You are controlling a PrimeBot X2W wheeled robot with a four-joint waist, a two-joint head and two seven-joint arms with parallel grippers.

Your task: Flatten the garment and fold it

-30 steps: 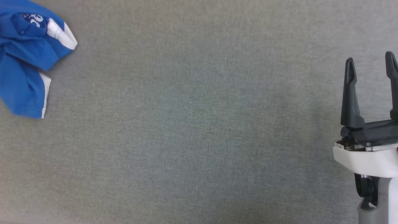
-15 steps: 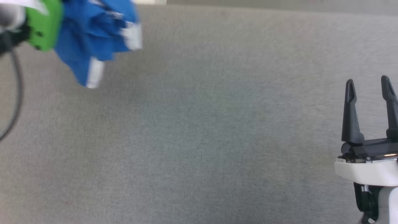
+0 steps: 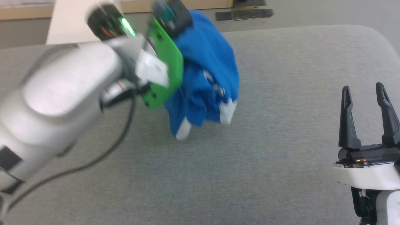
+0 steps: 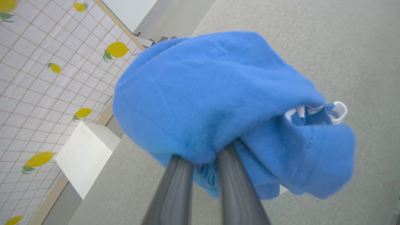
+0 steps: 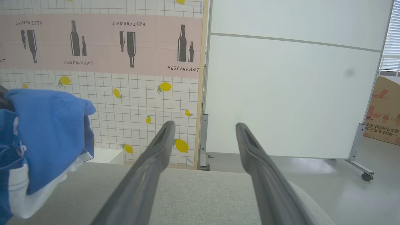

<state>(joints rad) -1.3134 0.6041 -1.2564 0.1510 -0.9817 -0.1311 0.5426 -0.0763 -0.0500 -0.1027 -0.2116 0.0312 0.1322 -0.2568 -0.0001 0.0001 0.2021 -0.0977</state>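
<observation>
Blue garment bunched, covering tips of left end effector; print unreadable

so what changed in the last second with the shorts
The head camera has swung, so much of the shift is its own. Even so, the blue shorts, bunched in the left gripper, have been carried toward the right gripper, over the grey padded surface. Nothing taken or let go: left jaws stay shut on the fabric, right jaws stay open and empty.

My left gripper hangs high, fingers pinched on the garment; my right gripper points roughly level, jaws wide.
</observation>
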